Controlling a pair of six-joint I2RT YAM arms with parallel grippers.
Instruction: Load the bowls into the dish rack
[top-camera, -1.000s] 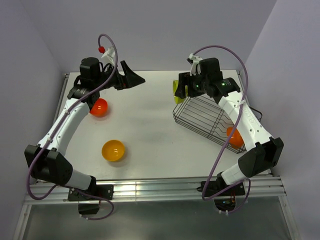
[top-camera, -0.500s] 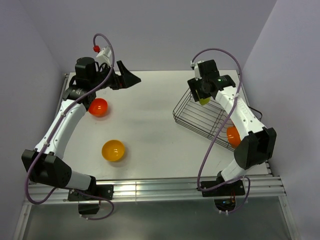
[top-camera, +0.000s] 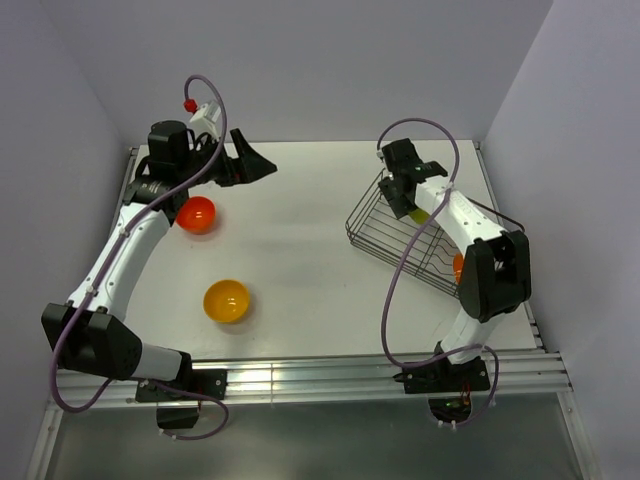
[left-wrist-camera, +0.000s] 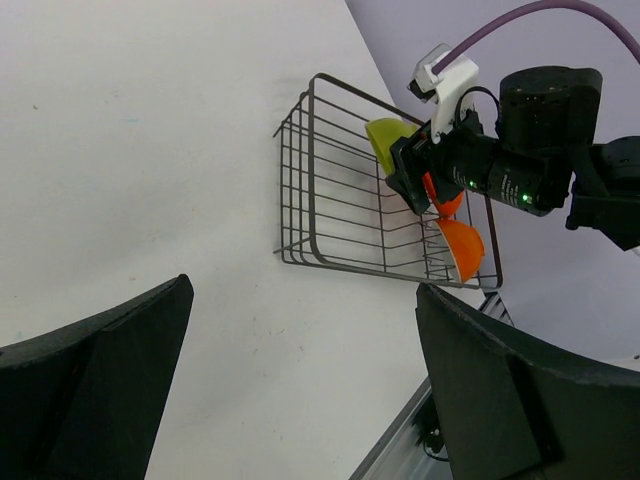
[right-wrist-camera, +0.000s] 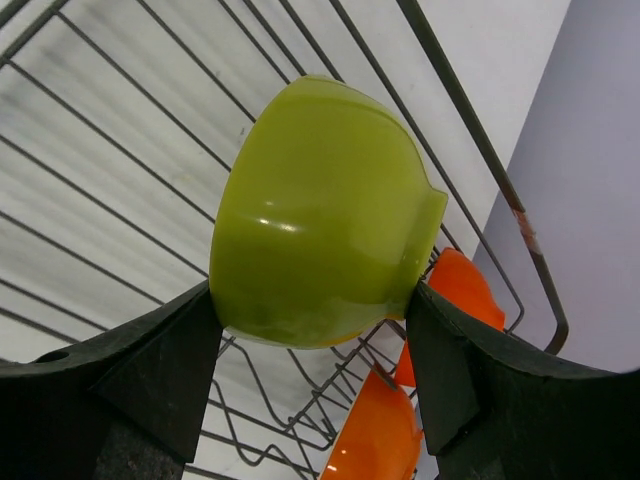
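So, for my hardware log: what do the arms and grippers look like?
The left arm and right arm: white links, black joints, a purple cable each. Red cap on the left's wrist; green lights on the right's. The left gripper and right gripper: matte black wedge fingers.

A white table (top-camera: 300, 250) with a matte, faintly marked top stands closed in by 3 plain pale lilac walls (top-camera: 320, 60) at the back, left and right, with ribbed metal rails (top-camera: 330, 378) along its near edge and soft, even light casting faint shadows.
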